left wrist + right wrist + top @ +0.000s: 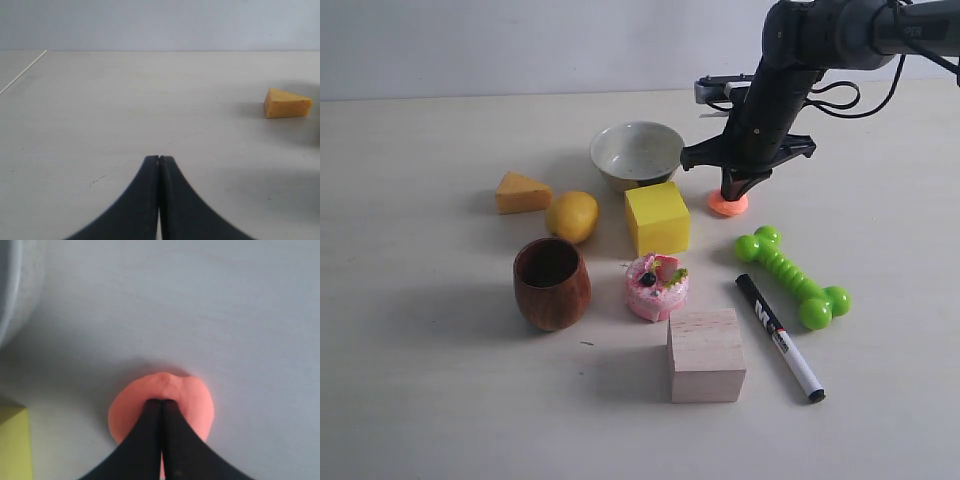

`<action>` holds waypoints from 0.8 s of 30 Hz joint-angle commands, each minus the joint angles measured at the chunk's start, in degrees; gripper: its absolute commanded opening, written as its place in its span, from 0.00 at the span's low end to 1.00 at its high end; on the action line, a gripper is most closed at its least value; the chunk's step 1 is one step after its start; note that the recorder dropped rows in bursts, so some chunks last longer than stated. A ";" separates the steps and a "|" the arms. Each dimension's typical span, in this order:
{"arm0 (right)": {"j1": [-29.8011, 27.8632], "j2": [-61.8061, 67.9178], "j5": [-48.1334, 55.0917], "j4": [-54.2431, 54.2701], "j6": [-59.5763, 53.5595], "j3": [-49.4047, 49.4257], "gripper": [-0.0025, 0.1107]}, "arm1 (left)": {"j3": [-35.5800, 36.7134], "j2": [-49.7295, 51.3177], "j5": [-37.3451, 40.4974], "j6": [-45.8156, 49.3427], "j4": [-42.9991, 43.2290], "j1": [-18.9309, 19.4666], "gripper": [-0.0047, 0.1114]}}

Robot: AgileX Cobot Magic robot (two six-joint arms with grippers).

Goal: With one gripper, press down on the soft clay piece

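Observation:
The soft clay piece (728, 205) is a flattened salmon-orange disc on the table, to the right of the yellow cube. My right gripper (733, 190) comes down from above with its shut tips resting on top of it. In the right wrist view the black fingers meet at the gripper tip (161, 401), sunk into the middle of the clay (190, 397), whose far rim bulges up. The left gripper (159, 158) is shut on nothing above bare table and does not show in the exterior view.
A grey bowl (637, 152) stands just left of the right arm, a yellow cube (657, 217) beside the clay. Nearer are a green dumbbell toy (792, 276), black marker (779, 337), wooden block (706, 354), pink toy cake (657, 286), wooden cup (551, 283), lemon (572, 216), cheese wedge (521, 192) (286, 102).

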 commanded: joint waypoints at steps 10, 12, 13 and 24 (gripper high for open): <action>0.05 4.57 2.05 -2.08 -0.02 1.60 0.02 | 0.00 -0.38 -0.46 -0.10 -0.12 -0.31 0.04; 0.05 4.57 2.05 -2.08 -0.02 1.60 0.02 | 0.00 -0.38 -0.46 -0.10 -0.12 -0.31 0.04; 0.05 4.57 2.05 -2.08 -0.02 1.60 0.02 | 0.00 -0.38 -0.46 -0.10 -0.12 -0.31 0.04; 0.05 4.56 2.33 0.05 -0.17 1.60 0.14 | 0.00 -0.38 -0.46 -0.10 -0.12 -0.31 0.04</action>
